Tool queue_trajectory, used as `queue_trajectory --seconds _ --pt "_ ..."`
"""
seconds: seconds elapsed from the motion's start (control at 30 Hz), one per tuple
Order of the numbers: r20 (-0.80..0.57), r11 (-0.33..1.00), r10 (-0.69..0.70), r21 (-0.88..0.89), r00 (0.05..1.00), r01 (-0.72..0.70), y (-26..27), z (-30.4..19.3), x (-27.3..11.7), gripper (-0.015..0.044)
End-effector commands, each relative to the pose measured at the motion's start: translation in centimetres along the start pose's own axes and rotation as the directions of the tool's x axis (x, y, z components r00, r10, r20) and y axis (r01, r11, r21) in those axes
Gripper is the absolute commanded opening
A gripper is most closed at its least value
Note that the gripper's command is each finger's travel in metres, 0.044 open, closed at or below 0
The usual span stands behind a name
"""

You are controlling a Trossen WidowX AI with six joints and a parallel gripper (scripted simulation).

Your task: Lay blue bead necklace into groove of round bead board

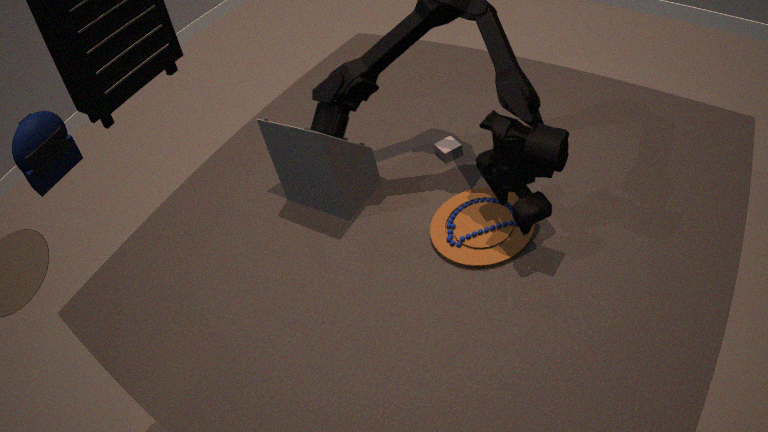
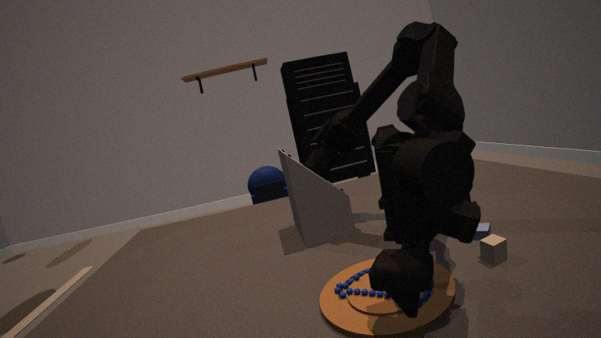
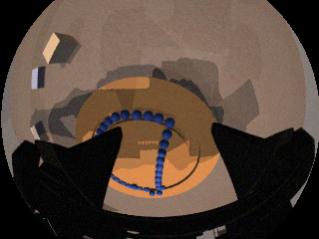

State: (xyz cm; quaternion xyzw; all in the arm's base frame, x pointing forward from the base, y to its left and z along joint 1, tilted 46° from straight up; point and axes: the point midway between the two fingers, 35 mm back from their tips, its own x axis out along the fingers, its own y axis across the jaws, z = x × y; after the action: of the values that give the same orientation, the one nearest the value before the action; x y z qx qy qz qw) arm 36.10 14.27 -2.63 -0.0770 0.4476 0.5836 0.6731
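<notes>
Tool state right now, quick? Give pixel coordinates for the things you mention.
Tool [image 1: 516,216] [image 2: 409,312] [image 3: 167,129]: open, holding nothing; fingers apart above the bead board [image 1: 444,246] [image 2: 336,312] [image 3: 199,112].

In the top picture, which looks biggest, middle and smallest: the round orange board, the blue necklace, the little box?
1. Round orange board
2. Blue necklace
3. Little box

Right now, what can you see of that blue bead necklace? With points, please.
The blue bead necklace [image 1: 480,232] [image 2: 364,292] [image 3: 160,160] has small, round, glossy-looking beads. It lies on the round orange board, partly hidden by the gripper in the top and exterior views. One stretch curves roughly along the groove; another cuts fairly straight across the board's middle.
</notes>
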Motion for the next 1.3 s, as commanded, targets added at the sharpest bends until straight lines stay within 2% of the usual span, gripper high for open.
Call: queue_trajectory --seconds 0.0,0.07,0.23,0.27,0.4,0.53,1.27 --pt "0.005 0.983 -0.007 0.181 1.0 0.006 -0.1 -0.6 -2.0 0.0309" --pt "0.005 0.964 -0.007 0.266 1.0 0.006 0.0 -0.9 -2.9 0.0256" --pt "0.005 0.961 -0.007 0.276 1.0 0.005 0.0 -1.0 -3.0 0.0125" --pt "0.005 0.961 -0.007 0.276 1.0 0.005 0.0 -1.0 -2.8 0.012" --pt "0.006 0.961 -0.007 0.276 1.0 0.005 0.0 -0.9 -1.5 0.012" --pt "0.009 0.963 -0.01 0.27 1.0 0.007 -0.1 -0.9 -2.2 0.012" --pt "0.007 0.961 -0.006 0.276 1.0 0.004 0.0 -0.9 1.1 0.012"
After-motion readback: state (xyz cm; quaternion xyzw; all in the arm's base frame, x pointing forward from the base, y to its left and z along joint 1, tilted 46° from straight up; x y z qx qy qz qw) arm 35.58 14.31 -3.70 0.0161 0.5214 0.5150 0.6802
